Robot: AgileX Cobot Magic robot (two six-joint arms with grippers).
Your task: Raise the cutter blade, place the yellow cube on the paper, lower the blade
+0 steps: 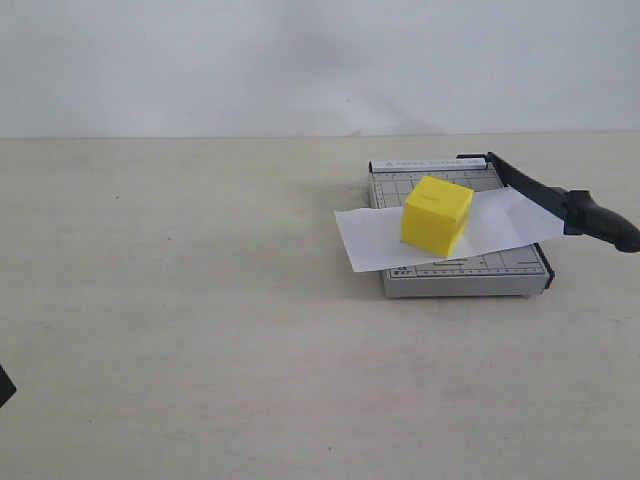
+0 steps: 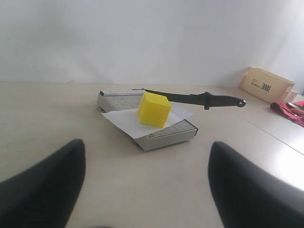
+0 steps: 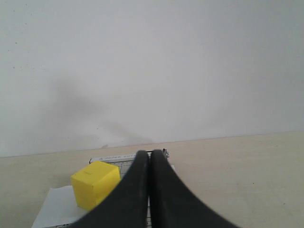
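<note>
The yellow cube (image 1: 437,214) sits on the white paper (image 1: 375,238), which lies across the grey trimmer board (image 1: 470,275). The cutter blade (image 1: 535,190) stands slightly raised over the board's right side, its thick handle (image 1: 605,224) sticking out past the edge. In the left wrist view the cube (image 2: 154,109), paper (image 2: 124,121) and blade (image 2: 190,98) lie well ahead of my left gripper (image 2: 147,190), which is open and empty. My right gripper (image 3: 149,155) is shut with nothing in it; the cube (image 3: 95,184) shows just beside its fingers.
A cardboard box (image 2: 266,84) and a red object (image 2: 289,111) lie far off at the table's side. A white wall runs behind the table. A dark corner of the left arm (image 1: 5,386) shows at the exterior view's left edge.
</note>
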